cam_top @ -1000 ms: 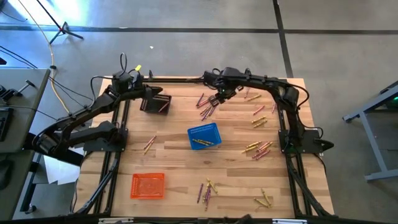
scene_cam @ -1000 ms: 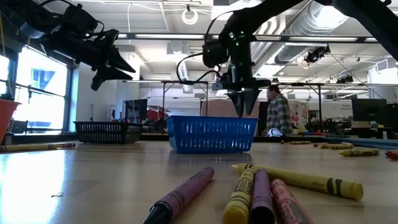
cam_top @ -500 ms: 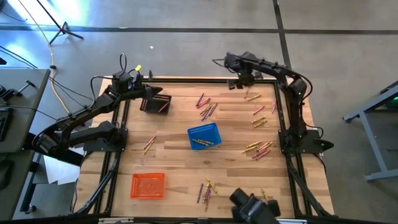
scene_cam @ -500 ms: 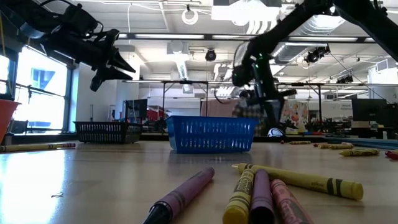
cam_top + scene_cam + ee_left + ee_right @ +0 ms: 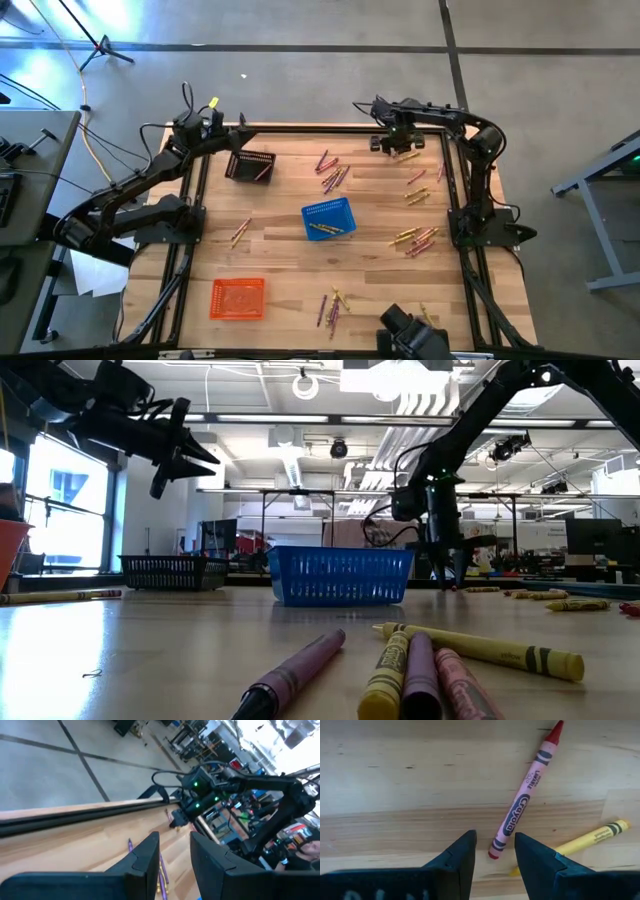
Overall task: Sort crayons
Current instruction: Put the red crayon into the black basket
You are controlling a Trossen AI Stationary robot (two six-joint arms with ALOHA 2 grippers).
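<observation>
Crayons lie scattered over the wooden table in yellow, red-pink and purple, in loose groups. My right gripper points down at the far right, open. In the right wrist view its fingertips stand on either side of the blunt end of a red-pink crayon, and a yellow crayon lies just beside. My left gripper hangs open and empty near the far left corner, above and beside the black basket.
A blue basket stands mid-table with yellow crayons in it. An orange basket stands near left. The black basket holds a red crayon. A dark object sits at the near edge. Black frame rails run along both sides.
My right gripper has swung from above the crayons near the far middle toward the table's right edge, rolled, and come down over the red-pink and yellow crayons; its fingers stay open. My left gripper has tipped up a little by the far left corner.
</observation>
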